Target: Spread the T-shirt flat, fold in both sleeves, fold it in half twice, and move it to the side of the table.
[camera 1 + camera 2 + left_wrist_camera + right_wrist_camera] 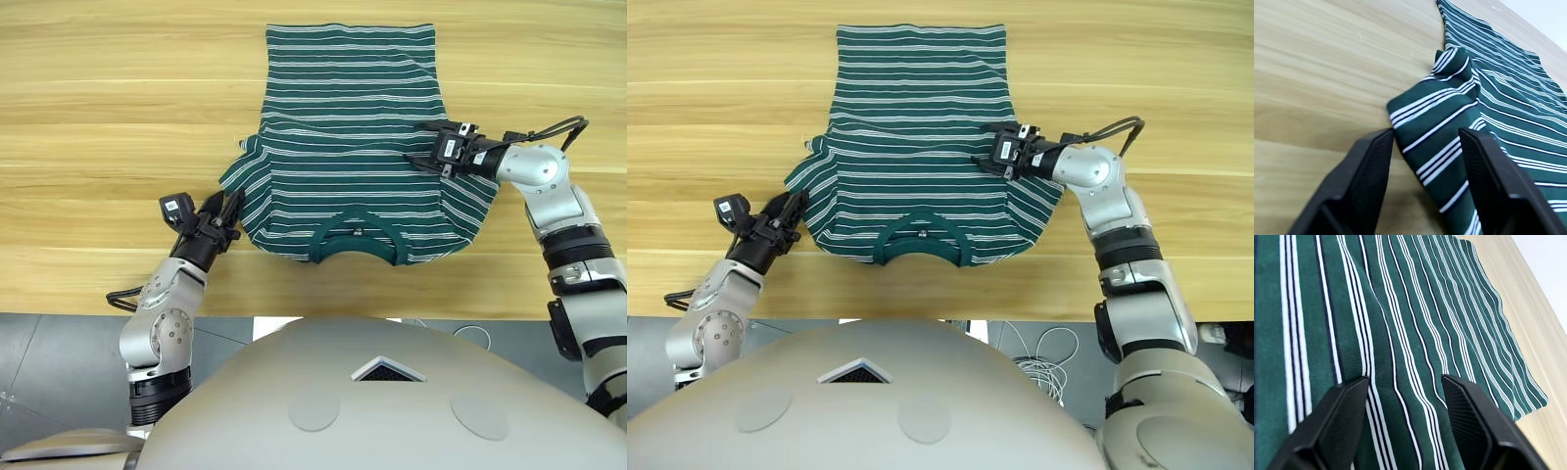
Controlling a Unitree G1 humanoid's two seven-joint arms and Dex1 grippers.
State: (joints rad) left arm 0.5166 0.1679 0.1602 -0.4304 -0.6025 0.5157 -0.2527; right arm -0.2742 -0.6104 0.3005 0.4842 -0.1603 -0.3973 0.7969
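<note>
From the head views, the T-shirt [343,108] lies on the table [98,98] with its collar [359,238] towards the robot and its hem [351,29] at the far end; the left sleeve [245,162] is bunched into a small rumpled peak, while the right sleeve cannot be made out under the arm there; the left gripper [227,217] sits low at the shirt's near left corner with its fingers apart, and the right gripper [416,144] hangs over the shirt's right half, likewise spread; bare wood runs wide on both sides, but only a thin strip shows beyond the hem, and a somewhat broader one separates the collar from the table's near edge. In the left wrist view, a striped fold of the sleeve reaches in between the two parted fingers; whether either one touches the cloth is unclear. In the right wrist view, the fingers stand apart above smooth striped cloth, holding nothing; contact with the fabric cannot be judged, and the shirt's near part is cut off by the frame.
</note>
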